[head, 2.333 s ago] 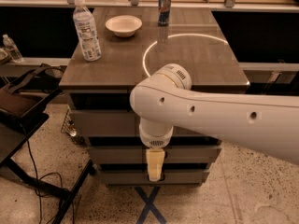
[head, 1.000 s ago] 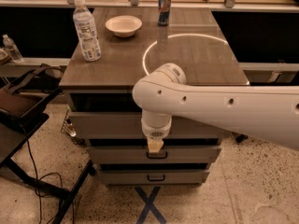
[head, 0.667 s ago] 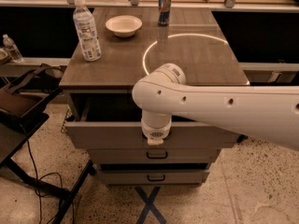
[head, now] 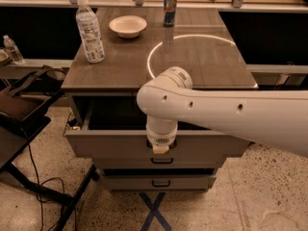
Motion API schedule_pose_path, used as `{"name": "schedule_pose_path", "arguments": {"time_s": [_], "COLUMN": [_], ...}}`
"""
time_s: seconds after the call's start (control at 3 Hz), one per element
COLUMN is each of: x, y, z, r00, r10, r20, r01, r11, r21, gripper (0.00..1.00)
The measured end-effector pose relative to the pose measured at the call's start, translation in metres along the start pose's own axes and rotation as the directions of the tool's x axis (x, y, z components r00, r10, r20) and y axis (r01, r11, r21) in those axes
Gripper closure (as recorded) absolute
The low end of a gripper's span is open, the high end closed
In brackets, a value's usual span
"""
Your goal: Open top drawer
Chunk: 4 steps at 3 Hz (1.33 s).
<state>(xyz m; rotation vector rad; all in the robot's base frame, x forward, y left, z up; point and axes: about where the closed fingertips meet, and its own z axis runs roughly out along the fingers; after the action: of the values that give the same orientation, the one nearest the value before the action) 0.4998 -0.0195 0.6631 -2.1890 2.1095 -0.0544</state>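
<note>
The worktop (head: 120, 71) carried a water bottle (head: 90, 30), bowl (head: 127, 26) and can (head: 169, 7). The top drawer (head: 110, 146) stood pulled out; the claw (head: 160, 149) at its front hid the handle, its grip impossible to tell.

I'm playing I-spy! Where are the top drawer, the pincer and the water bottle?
top drawer (head: 106, 146): camera view, left part of its front panel.
pincer (head: 161, 149): camera view, beige tip, at the middle of the drawer's front edge.
water bottle (head: 90, 32): camera view, its label.

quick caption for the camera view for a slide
Gripper at the front of the top drawer, pulled well out beneath a tabletop holding a water bottle, bowl and can.
</note>
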Motion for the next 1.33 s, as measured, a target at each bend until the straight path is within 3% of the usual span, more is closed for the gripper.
{"name": "schedule_pose_path", "arguments": {"time_s": [0.33,1.33], "x": [0.002,0.006], "y": [0.012,0.018], "z": [-0.005,-0.024], "r00": [1.000,1.000], "r10": [0.007,0.006], "r20": [0.003,0.003], "r01": [-0.007,-0.006], "r11": [1.0000,0.9997], "r21": [0.006,0.022], "gripper": [1.00,1.00]}}
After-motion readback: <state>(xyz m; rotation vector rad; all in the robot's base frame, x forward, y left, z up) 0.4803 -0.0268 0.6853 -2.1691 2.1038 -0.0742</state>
